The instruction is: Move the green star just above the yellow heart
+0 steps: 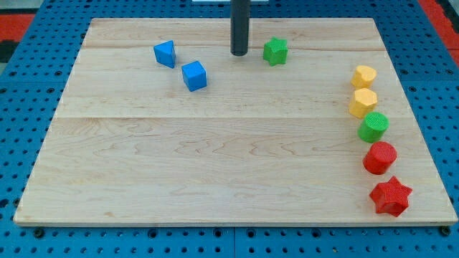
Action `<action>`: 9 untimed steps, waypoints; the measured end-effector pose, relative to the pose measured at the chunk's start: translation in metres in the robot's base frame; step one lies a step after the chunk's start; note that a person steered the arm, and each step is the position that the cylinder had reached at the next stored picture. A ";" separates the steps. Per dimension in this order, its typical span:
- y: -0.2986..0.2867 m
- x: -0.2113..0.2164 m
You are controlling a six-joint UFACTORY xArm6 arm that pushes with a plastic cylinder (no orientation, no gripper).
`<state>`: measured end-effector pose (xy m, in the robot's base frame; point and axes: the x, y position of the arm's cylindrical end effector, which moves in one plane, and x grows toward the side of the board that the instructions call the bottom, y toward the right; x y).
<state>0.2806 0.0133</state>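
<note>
My tip (239,54) is the lower end of a straight dark rod that comes down from the view's top edge and meets the pale wooden desk (215,165) near its top edge, a little right of the middle. There are no fingers on this arm, so there is nothing to stand apart, together or clamped; the rod simply ends in that blunt tip.

Just beside the tip, on the view's right, sits the green star-shaped block (275,51). A narrow strip of bare wood shows between the two, so they look apart rather than touching.

On the tip's other side, toward the view's left, lie two blue blocks: a blue angular block (165,54) farther out, and a blue cube (194,75) nearer and a little lower in the view.

Well apart from the star, along the desk's right edge, five blocks run in a curving line from top to bottom: a yellow heart-shaped block (363,75), a second yellow block (363,102) close beneath it, a green round block (374,127), a red round block (379,158) and a red star-shaped block (390,196).

The desk rests on a blue perforated surface (29,107).
</note>
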 end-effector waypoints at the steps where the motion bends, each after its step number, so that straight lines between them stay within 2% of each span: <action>1: 0.059 0.013; 3: 0.164 0.014; 4: 0.126 -0.020; 5: 0.138 -0.053; 6: 0.169 -0.019; 7: 0.198 -0.005; 8: 0.169 -0.021; 9: 0.061 0.017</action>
<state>0.2975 0.0741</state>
